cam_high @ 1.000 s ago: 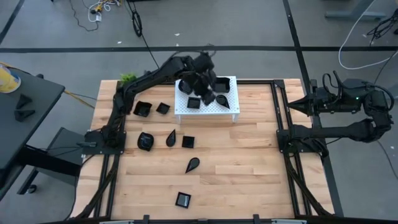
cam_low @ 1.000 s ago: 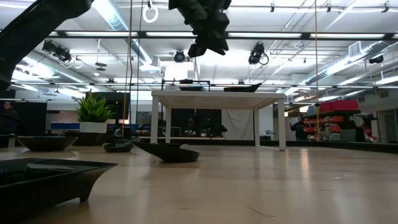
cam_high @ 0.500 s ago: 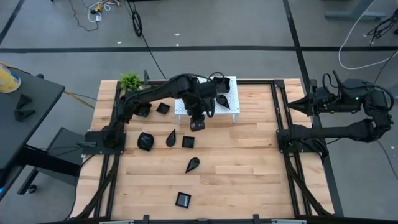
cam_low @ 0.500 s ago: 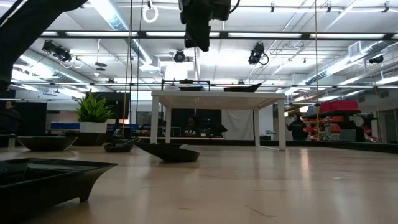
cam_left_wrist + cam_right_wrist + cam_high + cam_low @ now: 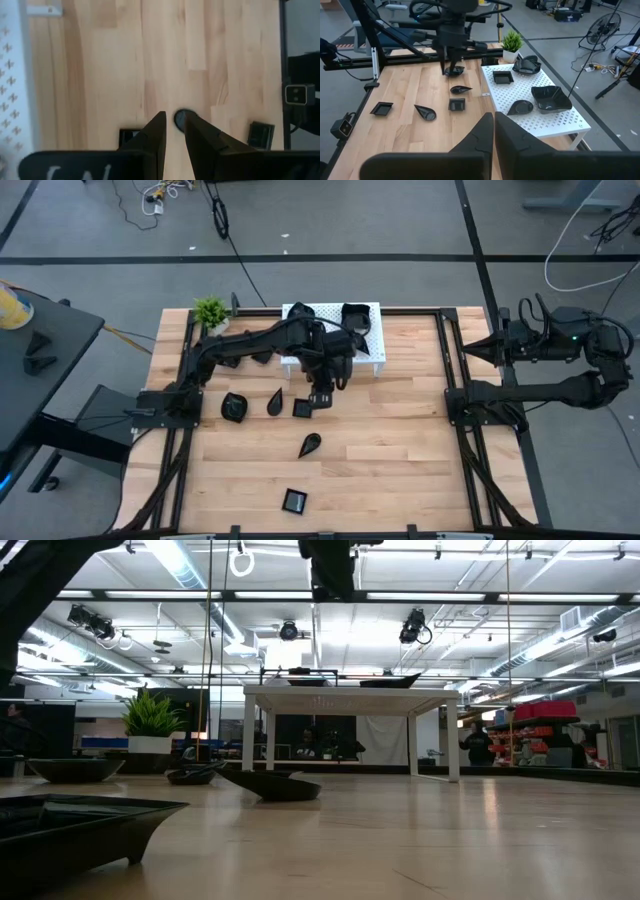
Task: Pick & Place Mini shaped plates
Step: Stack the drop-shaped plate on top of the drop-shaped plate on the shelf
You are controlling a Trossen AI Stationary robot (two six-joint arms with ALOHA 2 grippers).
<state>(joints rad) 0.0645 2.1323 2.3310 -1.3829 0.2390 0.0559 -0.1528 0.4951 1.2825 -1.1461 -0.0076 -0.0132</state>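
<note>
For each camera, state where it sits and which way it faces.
High: overhead, straight down on the table; both arms show.
Low: table height, level toward the white stand; left arm overhead.
Left wrist: down at the table past left gripper.
Right wrist: across the table past right gripper.
Shared: high and right wrist both show the stand.

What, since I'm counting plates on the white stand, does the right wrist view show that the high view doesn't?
Only the right wrist view: four plates on the white stand, including a square plate. Only the high view: the whole right arm, parked at the table's right side; the left arm hides much of the stand. Both: the left gripper above the table's plates, and the green plant.
</note>
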